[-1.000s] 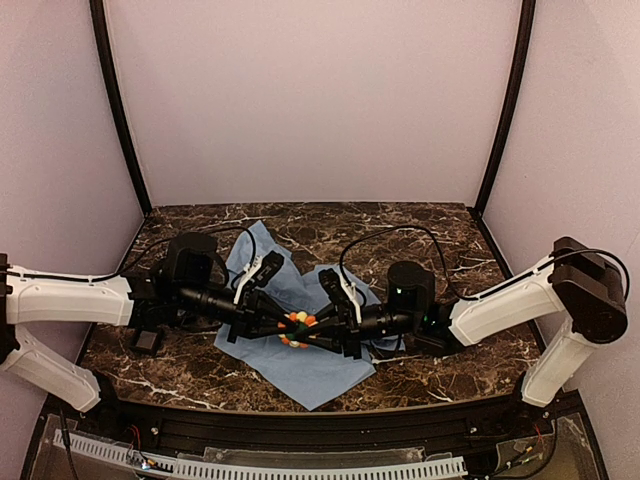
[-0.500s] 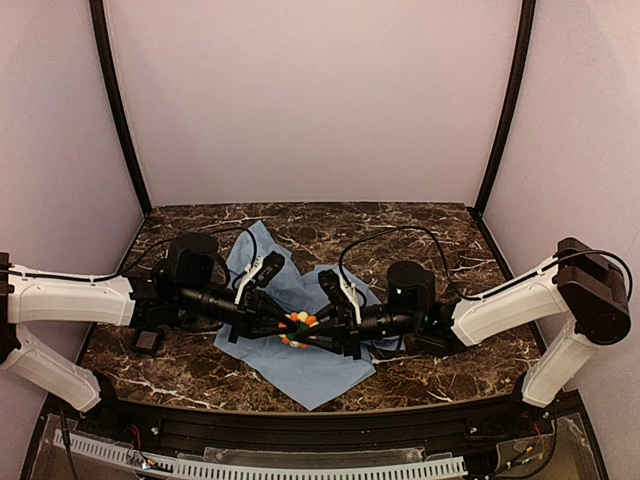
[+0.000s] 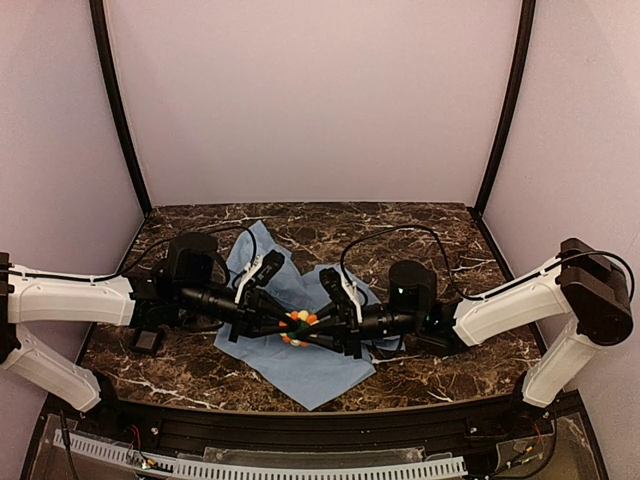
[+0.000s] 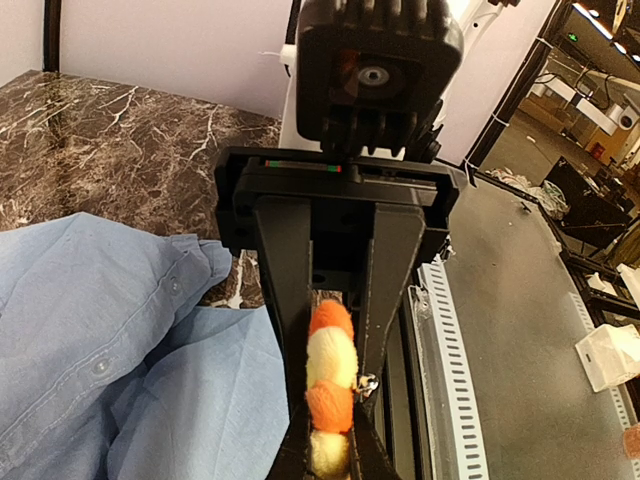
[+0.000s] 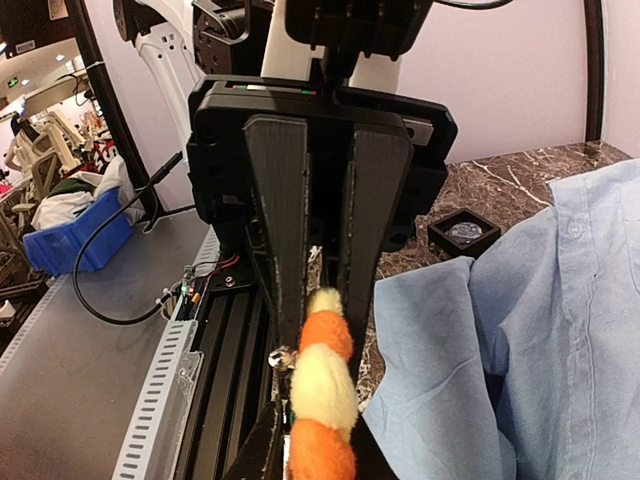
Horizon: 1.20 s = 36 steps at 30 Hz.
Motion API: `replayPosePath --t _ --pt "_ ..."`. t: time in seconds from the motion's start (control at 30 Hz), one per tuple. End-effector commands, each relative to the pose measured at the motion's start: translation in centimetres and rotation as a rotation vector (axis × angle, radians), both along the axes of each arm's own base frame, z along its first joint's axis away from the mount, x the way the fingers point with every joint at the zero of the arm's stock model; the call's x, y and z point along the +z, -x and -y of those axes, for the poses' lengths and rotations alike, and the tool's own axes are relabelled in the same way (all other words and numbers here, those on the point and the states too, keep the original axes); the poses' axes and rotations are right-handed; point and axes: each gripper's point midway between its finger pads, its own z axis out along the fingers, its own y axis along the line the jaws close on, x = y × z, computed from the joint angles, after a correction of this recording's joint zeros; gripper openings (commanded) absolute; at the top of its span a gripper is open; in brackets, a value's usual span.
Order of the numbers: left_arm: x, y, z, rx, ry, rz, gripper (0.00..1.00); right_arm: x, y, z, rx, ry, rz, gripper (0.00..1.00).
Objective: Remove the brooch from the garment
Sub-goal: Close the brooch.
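Observation:
The brooch (image 3: 299,318), a ring of orange and yellow fuzzy petals, hangs edge-on between both grippers just above the middle of the garment (image 3: 300,372), a light blue shirt spread on the marble table. My left gripper (image 3: 289,326) comes from the left and is shut on the brooch (image 4: 330,370). My right gripper (image 3: 311,330) faces it from the right, shut on the same brooch (image 5: 322,385). A small metal pin (image 4: 366,382) sticks out of the brooch's side. No fabric shows between the jaws. The shirt (image 4: 120,360) lies beside the fingers (image 4: 285,260) of the right gripper.
A small black square box (image 3: 148,340) sits on the table under my left arm, also seen as a black box (image 5: 465,232). The black front rail (image 3: 300,430) and white cable channel (image 3: 260,465) run along the near edge. Black posts (image 3: 118,110) flank the back wall.

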Motion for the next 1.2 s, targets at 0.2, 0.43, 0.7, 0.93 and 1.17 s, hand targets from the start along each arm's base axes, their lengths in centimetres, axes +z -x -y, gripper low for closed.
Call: replayPosePath --t 0.2,0.43,0.7,0.93,1.17 --pt "1.9 2.5 0.2 -0.109 0.058 -0.013 0.01 2.5 -2.1 1.1 -0.127 -0.090 0.033 0.03" --pt "2.1 2.6 0.2 -0.113 0.064 -0.014 0.01 2.9 -2.1 1.2 -0.115 -0.109 0.004 0.00" --pt "2.2 2.5 0.0 -0.099 0.063 0.002 0.31 3.4 -1.7 1.4 -0.093 -0.147 -0.017 0.00" --pt "2.3 2.3 -0.2 -0.082 0.060 0.019 0.44 3.7 -1.4 1.6 -0.071 -0.156 -0.024 0.00" --pt "3.1 1.9 -0.6 -0.041 0.083 0.054 0.23 3.2 -1.2 1.2 -0.045 -0.139 -0.032 0.00"
